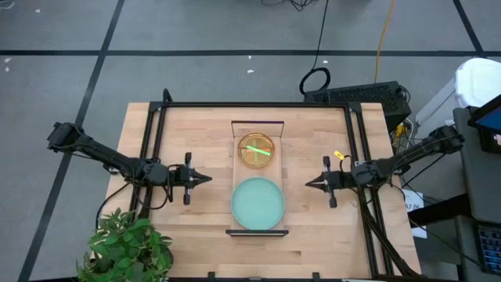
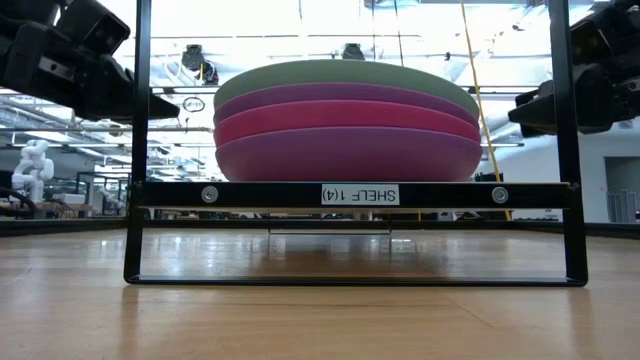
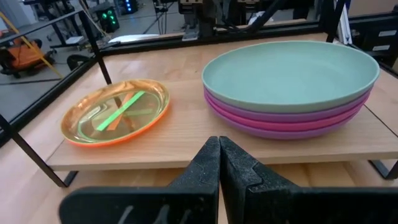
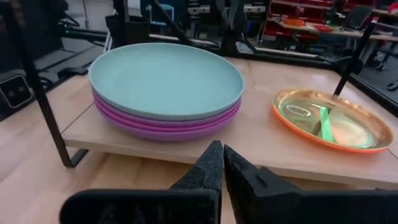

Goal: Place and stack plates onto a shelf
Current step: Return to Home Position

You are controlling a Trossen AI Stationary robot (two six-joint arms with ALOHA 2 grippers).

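**Hands.** The left hand [image 1: 205, 178] has its fingers pressed together to a point and holds nothing. It is over the wooden bench [image 1: 329, 251], between the bench's left edge and the shelf. It points square at the shelf's long side and is apart from it. The right hand [image 1: 309, 183] is likewise closed tight and empty. It is between the shelf and the bench's right edge, points back at the shelf and is apart from it. The two hands face each other across the shelf, level with the gap between the two stacks.

**Shelf.** The long narrow light-wood shelf with raised end lips [image 1: 237, 171] sits mid-bench. Its long axis runs parallel to the bench's left and right edges. One end lies near the bench edge whose corner carries a potted green plant [image 1: 125, 247]. The low view shows the board raised on a black frame.

**Large stack, plant-side end: four round opaque plates.**
- Top: pale teal plate [image 1: 257, 203]
- Second: upper purple plate [image 2: 345, 96]
- Third: magenta plate [image 2: 345, 122]
- Bottom: lower purple plate [image 2: 345, 155]

They lie flat and centred on one another.

**Small stack, opposite end.** A translucent orange plate [image 1: 257, 151] lies flat with a thin neon green strip lying across it. Any further plates in this stack cannot be counted. Bare board separates the two stacks.
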